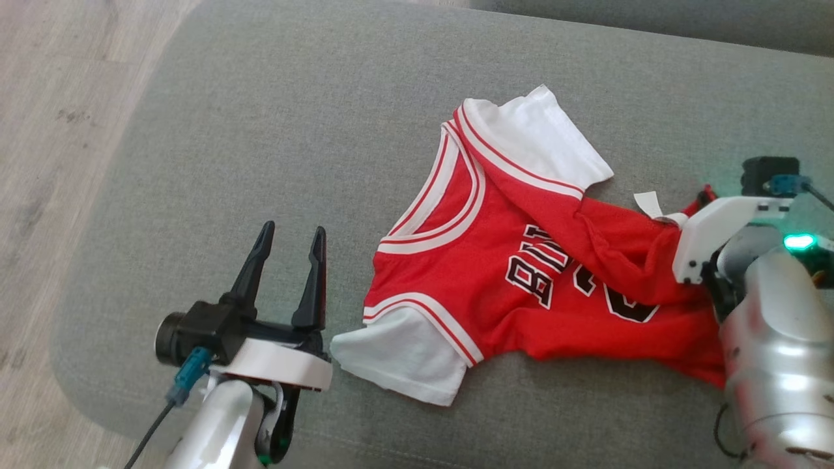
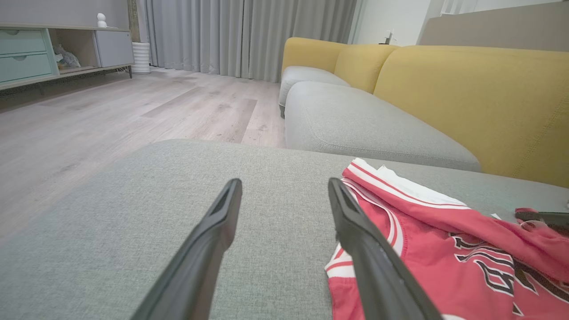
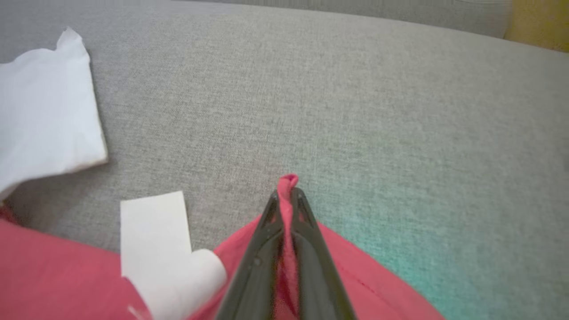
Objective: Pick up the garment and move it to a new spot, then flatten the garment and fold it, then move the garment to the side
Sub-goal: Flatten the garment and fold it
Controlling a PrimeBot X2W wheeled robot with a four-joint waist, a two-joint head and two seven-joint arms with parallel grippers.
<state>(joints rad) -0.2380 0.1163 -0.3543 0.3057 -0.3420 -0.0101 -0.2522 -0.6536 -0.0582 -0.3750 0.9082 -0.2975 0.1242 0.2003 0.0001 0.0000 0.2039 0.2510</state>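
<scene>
Nearest the head camera, at lower left, the left gripper [image 1: 293, 228] hovers above the grey cushion [image 1: 260, 130] with its two dark fingers [image 1: 251, 273] spread apart and nothing between them. It stands just left of the garment's near sleeve [image 1: 404, 358]. The left wrist view shows the same spread fingers of the left gripper [image 2: 284, 182] pointing across the cushion [image 2: 133, 200], the red fabric lying just to their right.

The garment [image 1: 521, 286], a red jersey with white sleeves and red-and-white trim, lies on the right half of the cushion. Its neck opening faces left and its body runs off to the right. It is not flat. The far side is folded over the chest, so that the black-and-white lettering [image 1: 534, 273] is partly covered. The far sleeve [image 1: 541, 137] lies open on the cushion.

At the garment's right end the right arm reaches in from the lower right. In the right wrist view the right gripper [image 3: 284, 193] has its fingers [image 3: 311, 249] pressed together on a pinched fold of the red garment [image 3: 58, 271], a small loop of which pokes out past the tips. A white label [image 3: 153, 226] lies just left of this grip.

Left of the cushion is wooden floor [image 1: 52, 98]. A yellow sofa [image 2: 466, 89] stands at the far right in the left wrist view.
</scene>
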